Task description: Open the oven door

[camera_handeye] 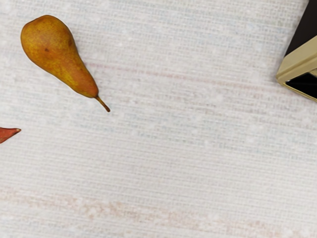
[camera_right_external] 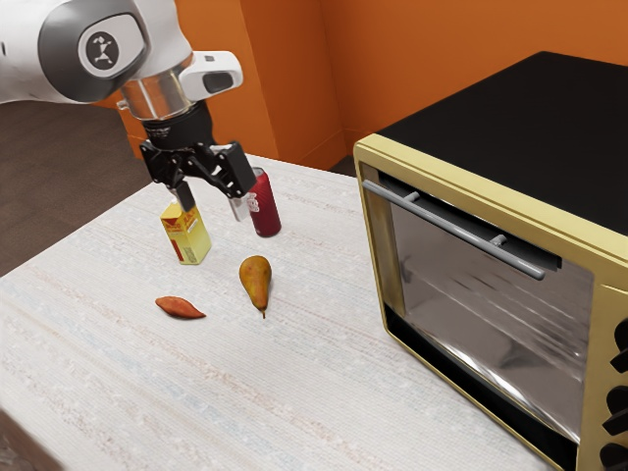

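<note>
The oven door point(camera_right_external: 491, 319) stands upright and shut in the front of the oven point(camera_right_external: 530, 123), its grey bar handle point(camera_right_external: 461, 238) running along the upper edge. The gripper point(camera_right_external: 214, 213) hangs in the air toward the exterior view's left of the oven, well apart from the door and handle. Its two fingers are spread, with nothing grasped between them.

What is inside the oven cannot be made out through the streaked glass. Dark knobs point(camera_right_external: 616, 412) sit on the oven's front, at the exterior view's right of the door.

Toward the exterior view's left of the oven, a red can point(camera_right_external: 266, 206) and a yellow carton point(camera_right_external: 186, 235) stand upright on the table point(camera_right_external: 294, 392), the can nearer the oven; the contents of both are hidden. The pear point(camera_right_external: 255, 280) lies apart from the oven, and the small reddish-orange item point(camera_right_external: 180, 307) lies farther from it.
</note>
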Motion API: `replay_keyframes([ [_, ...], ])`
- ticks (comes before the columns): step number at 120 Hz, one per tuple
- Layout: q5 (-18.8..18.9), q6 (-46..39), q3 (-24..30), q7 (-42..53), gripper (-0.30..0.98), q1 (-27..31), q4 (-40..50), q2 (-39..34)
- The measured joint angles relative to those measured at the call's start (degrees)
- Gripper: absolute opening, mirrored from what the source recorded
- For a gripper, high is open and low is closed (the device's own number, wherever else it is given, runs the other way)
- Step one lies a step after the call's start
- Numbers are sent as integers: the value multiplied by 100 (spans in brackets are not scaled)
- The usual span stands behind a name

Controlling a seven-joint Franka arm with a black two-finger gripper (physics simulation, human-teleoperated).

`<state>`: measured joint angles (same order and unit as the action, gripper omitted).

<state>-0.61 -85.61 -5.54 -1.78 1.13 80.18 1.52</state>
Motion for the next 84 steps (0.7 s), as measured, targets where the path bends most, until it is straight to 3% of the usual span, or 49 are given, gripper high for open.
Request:
replay_keyframes([
  [26,-26,-4,-11,4,69,5,-25,-36],
  [35,-54,12,37,150,69,0,-359,-619],
  [40,-132,24,332,485,69,142,-449,-1126],
  [44,-215,162,891,840,69,101,-465,-1352],
  [52,-102,419,1891,1504,68,-97,-535,-1437],
  [60,-41,417,2539,2214,68,-165,-454,-1443],
  [84,-474,-258,2817,4470,68,-146,120,-1399],
])
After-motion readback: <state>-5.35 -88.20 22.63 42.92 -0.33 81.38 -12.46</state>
